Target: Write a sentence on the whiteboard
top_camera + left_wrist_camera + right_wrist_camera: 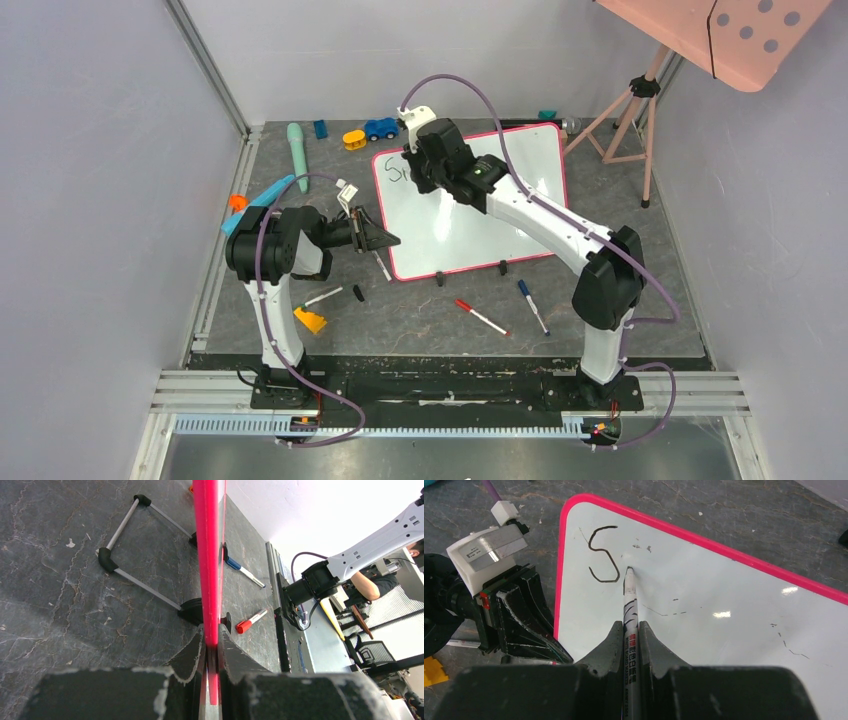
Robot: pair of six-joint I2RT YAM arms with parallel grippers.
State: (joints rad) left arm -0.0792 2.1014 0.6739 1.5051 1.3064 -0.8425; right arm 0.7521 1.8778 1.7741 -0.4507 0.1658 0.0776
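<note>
The whiteboard [450,235] stands tilted on the dark table, white with a pink frame. My left gripper [385,243] is shut on its left edge; in the left wrist view the pink frame [209,555] runs edge-on between the jaws of that gripper [211,630]. My right gripper [630,625] is shut on a white-barrelled marker [630,600], over the board's top left [415,165]. The marker's tip rests on the whiteboard [724,595] just right of a black "S" [603,555]. Of the sentence, only that letter and part of the next show.
A red marker [482,317] and a blue marker [533,306] lie in front of the board. Another marker [381,265] lies under the left gripper, a yellow piece [311,320] nearer. Toys [354,139] sit at the back; a tripod [635,115] stands back right.
</note>
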